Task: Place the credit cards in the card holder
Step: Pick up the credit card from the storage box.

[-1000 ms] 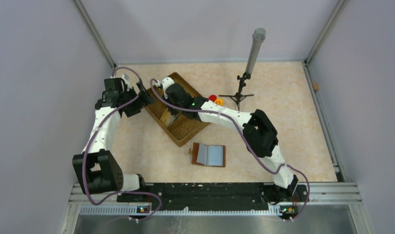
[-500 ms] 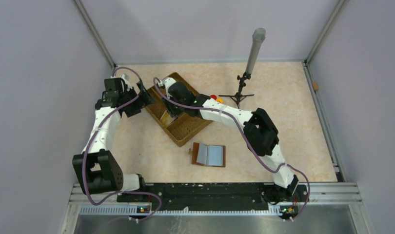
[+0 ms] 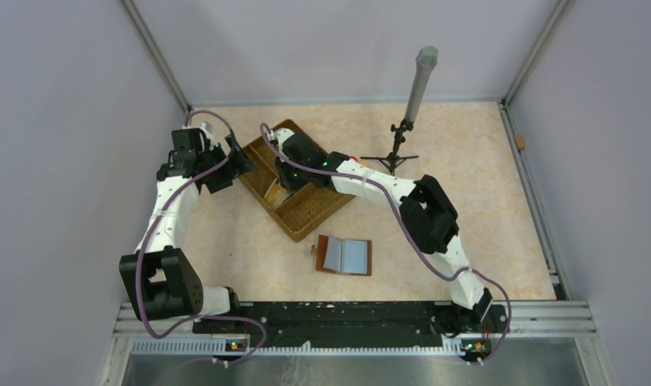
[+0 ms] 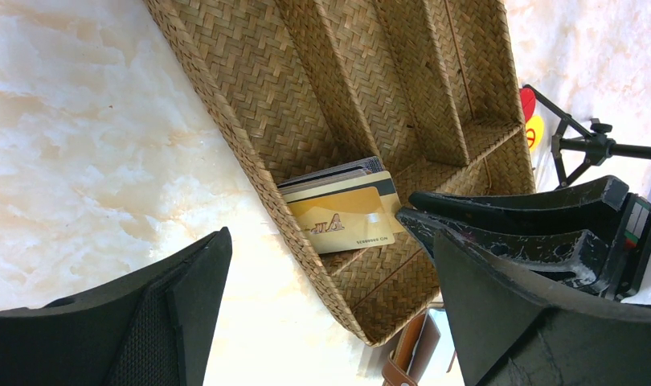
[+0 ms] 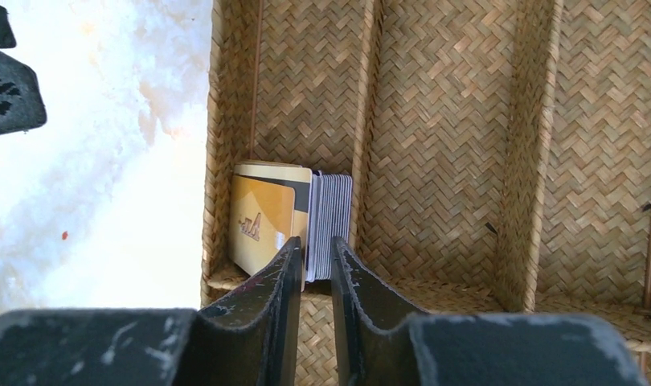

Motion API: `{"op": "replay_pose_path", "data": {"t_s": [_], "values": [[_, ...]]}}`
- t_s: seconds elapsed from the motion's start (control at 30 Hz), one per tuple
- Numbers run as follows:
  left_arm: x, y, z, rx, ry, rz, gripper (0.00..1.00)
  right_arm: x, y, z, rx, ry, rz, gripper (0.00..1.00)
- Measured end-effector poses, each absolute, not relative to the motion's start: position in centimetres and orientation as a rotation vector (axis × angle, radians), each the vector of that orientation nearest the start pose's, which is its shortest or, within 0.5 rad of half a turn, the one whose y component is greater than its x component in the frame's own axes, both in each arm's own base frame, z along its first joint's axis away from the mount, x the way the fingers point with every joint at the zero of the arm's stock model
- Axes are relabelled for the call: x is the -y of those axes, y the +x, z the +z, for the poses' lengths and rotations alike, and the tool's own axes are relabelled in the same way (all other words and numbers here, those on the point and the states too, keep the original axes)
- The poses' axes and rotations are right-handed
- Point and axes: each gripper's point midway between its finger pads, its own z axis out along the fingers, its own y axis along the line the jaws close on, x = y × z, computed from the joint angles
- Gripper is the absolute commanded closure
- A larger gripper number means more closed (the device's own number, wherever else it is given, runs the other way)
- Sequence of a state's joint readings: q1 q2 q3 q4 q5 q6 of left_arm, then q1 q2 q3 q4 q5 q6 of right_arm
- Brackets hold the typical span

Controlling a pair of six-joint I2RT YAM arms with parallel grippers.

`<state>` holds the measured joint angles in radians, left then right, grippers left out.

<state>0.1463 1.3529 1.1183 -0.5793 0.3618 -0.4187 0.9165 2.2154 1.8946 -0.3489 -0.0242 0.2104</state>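
Nearest, by the near edge of the desk (image 3: pixel 483 201), the card holder (image 3: pixel 344 256) lies open, ready to receive. Farther, toward the far left corner, a wicker tray (image 5: pixel 467 161) holds the credit cards (image 5: pixel 262 217) standing on edge. The right gripper (image 5: pixel 314 245) hangs over them, jaws narrow; I cannot tell if it pinches one. The left gripper (image 4: pixel 332 241), jaws wide, hovers well above the table by the tray's left edge, not touching it
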Motion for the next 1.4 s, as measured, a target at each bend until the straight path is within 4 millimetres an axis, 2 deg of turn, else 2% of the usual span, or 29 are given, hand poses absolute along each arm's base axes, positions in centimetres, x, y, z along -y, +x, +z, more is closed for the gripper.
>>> {"op": "replay_pose_path", "data": {"t_s": [0.3, 0.43, 0.57, 0.83, 0.97, 1.07, 1.4], "values": [[2.7, 35.4, 17.8, -2.336, -0.497, -0.561, 0.01, -48.8, 35.4, 11.2, -2.201, -0.813, 0.712, 0.82], [2.7, 35.4, 17.8, -2.337, -0.497, -0.560, 0.01, -49.2, 35.4, 10.9, -2.200, -0.821, 0.732, 0.88], [2.7, 35.4, 17.8, -2.337, -0.496, -0.560, 0.01, -49.3, 35.3, 11.0, -2.203, -0.817, 0.748, 1.00], [2.7, 35.4, 17.8, -2.337, -0.495, -0.560, 0.01, -49.5, 35.3, 11.1, -2.187, -0.806, 0.761, 1.00], [2.7, 35.4, 17.8, -2.337, -0.493, -0.565, 0.01, -48.8, 34.8, 11.4, -2.173, -0.797, 0.767, 1.00], [2.8, 35.4, 17.8, -2.337, -0.489, -0.573, 0.01, -48.2, 34.4, 12.1, -2.164, -0.787, 0.772, 1.00], [4.0, 34.8, 19.0, -2.293, -0.421, -0.641, 0.01, -46.9, 34.6, 17.7, -2.040, -0.726, 0.847, 1.00]]}}
